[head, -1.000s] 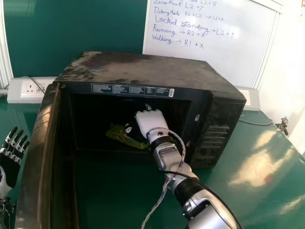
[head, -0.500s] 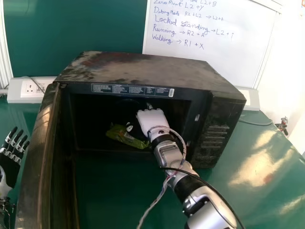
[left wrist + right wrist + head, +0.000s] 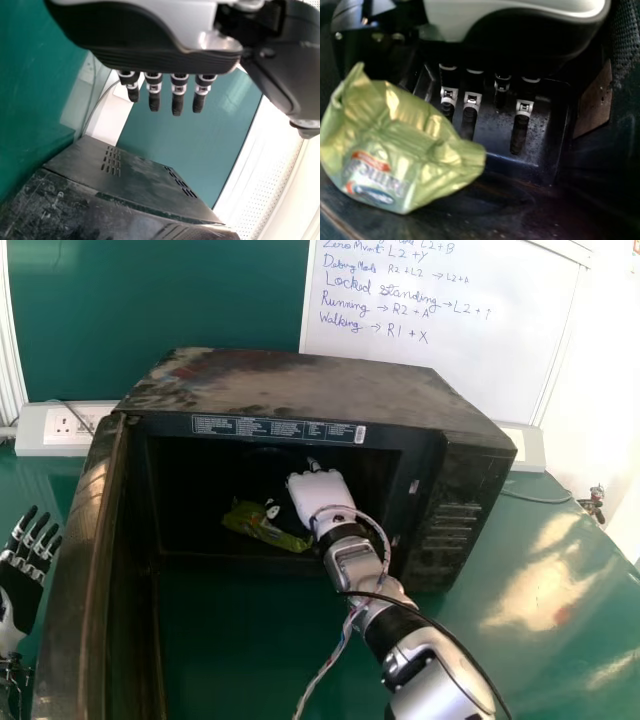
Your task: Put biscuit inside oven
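I have my left hand (image 3: 20, 588) open beside the oven door (image 3: 82, 550); inside the oven (image 3: 290, 385), the biscuit packet (image 3: 250, 524) lies near my right hand (image 3: 318, 497), fingers loosely straight. A whiteboard (image 3: 450, 335) stands behind; glare patches the green desk (image 3: 560, 665).

Centre of the frame: crinkled, glossy, foil-like biscuit packet (image 3: 252, 523); smooth, matt right hand (image 3: 320, 496); scuffed, dull metal-looking oven (image 3: 300, 385). Lower right: smooth, glossy bench (image 3: 560, 640).
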Motion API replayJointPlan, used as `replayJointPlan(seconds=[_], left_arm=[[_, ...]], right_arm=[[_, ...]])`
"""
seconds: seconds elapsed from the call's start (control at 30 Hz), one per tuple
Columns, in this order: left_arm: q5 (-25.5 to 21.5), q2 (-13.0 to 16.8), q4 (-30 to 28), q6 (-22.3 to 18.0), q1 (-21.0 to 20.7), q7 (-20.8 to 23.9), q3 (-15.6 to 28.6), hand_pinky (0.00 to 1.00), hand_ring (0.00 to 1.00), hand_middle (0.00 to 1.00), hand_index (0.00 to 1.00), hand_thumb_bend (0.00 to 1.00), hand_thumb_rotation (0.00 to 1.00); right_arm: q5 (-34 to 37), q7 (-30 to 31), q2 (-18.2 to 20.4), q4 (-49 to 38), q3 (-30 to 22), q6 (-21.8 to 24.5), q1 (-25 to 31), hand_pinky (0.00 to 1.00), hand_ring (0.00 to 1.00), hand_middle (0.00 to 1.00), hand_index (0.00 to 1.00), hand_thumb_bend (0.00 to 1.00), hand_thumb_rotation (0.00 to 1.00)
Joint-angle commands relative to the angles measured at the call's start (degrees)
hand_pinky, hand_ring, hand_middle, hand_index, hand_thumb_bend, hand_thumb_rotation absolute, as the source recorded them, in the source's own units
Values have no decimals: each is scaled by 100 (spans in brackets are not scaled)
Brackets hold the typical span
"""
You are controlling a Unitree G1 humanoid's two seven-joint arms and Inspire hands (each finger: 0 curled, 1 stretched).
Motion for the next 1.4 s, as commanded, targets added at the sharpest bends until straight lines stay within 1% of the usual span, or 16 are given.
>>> replayJointPlan(seconds=[0.0, 0.13, 0.17, 0.2, 0.4, 0.43, 0.47, 0.5, 0.6, 0.97, 1.0, 1.03, 1.1, 1.2, 1.37], left_arm=[[-34, -335, 220, -9, 231, 6, -53, 0, 66, 75, 93, 8, 0], [-7, -347, 138, -7, 279, 72, -64, 0, 66, 75, 93, 8, 0], [-7, -341, 135, -13, 284, 63, -64, 0, 66, 75, 93, 8, 0], [-14, -338, 133, -9, 287, 55, -62, 0, 66, 74, 93, 8, 0], [-12, -305, 137, 1, 313, 46, -53, 0, 66, 75, 93, 8, 0], [-17, -300, 157, -1, 305, 38, -47, 0, 67, 75, 94, 7, 0], [-28, -297, 159, 11, 303, 33, -43, 0, 67, 76, 94, 7, 0], [-38, -296, 156, 24, 302, 32, -41, 0, 67, 76, 94, 7, 0], [-38, -292, 174, 16, 297, 14, -42, 0, 68, 76, 94, 8, 0], [28, -310, 182, -40, 255, 91, -61, 0, 68, 76, 94, 6, 0], [33, -316, 175, -48, 256, 100, -61, 0, 68, 75, 94, 6, 0], [29, -320, 175, -47, 256, 96, -60, 0, 68, 75, 94, 6, 0], [18, -319, 191, -42, 253, 72, -53, 0, 68, 76, 95, 6, 0], [-2, -332, 159, 8, 266, 112, -45, 0, 68, 75, 94, 7, 0], [-11, -346, 80, 43, 297, 158, -59, 0, 68, 76, 94, 7, 1]], right_arm=[[81, -9, 29, 113, 6, -46, -83, 47, 49, 46, 54, 52, 0], [169, 24, 48, 170, 8, -81, -79, 46, 49, 46, 55, 52, 0], [177, 4, 55, 182, 22, -74, -76, 46, 48, 48, 52, 52, 0], [189, -3, 63, 194, 25, -68, -75, 46, 48, 48, 50, 53, 0], [191, -31, 84, 234, 61, -77, -82, 44, 46, 49, 49, 53, 0], [206, -28, 90, 236, 54, -86, -82, 43, 46, 49, 49, 53, 0], [212, -23, 97, 239, 53, -87, -86, 44, 47, 47, 52, 52, 0], [216, -22, 101, 240, 52, -87, -88, 45, 48, 46, 53, 52, 0], [182, -71, 105, 266, 87, -80, -100, 47, 49, 46, 55, 52, 0], [134, -260, 90, 365, 194, -91, -149, 48, 49, 46, 54, 52, 0], [149, -276, 92, 377, 192, -98, -154, 48, 49, 48, 51, 53, 0], [157, -285, 95, 386, 195, -99, -158, 49, 50, 47, 53, 52, 0], [154, -326, 101, 396, 207, -90, -160, 50, 51, 49, 50, 53, 0], [131, -350, 110, 409, 241, -55, -166, 50, 51, 47, 54, 52, 0], [118, -282, 91, 448, 284, -42, -179, 48, 50, 47, 54, 52, 0]])
